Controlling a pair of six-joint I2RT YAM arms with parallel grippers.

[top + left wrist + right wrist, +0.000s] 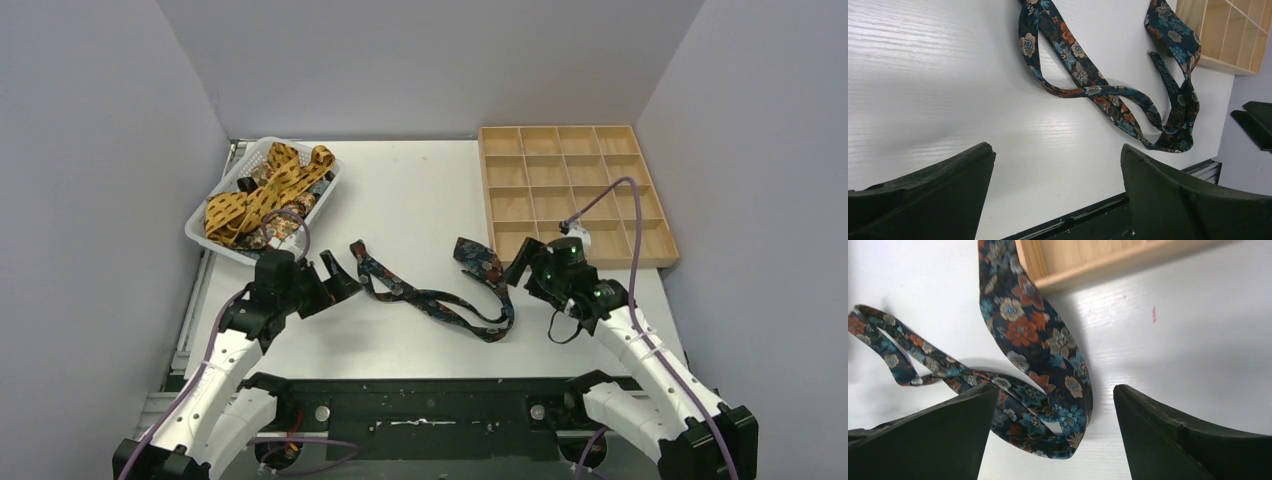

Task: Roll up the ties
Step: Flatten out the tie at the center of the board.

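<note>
1. 2 sets of jaws are in view and both are spread wide, pinching nothing.
2. The left gripper [340, 277] [1055, 155] hovers over the left part of the worktop [420, 190], just beside the folded middle of the floral necktie [432, 297] [1083, 75] [1033, 335]; I see bare white surface between its fingers.
3. The right gripper [528, 268] [1055, 390] hangs over the tie's wide end. In the right wrist view the fabric lies on the surface between the fingers, and I cannot see either finger touching it.
4. The floral necktie lies unrolled across the middle of the worktop, closer to the near edge, in loose curves with 1 loop folded back on itself. Its wide end sits by the near-left corner of the wooden compartment tray [480, 190].
5. That tray occupies the far-right corner of the worktop.
6. A white basket [200, 235] stands at the far-left corner, holding mustard spotted ties [255, 200] heaped over other dark patterned ones.
</note>
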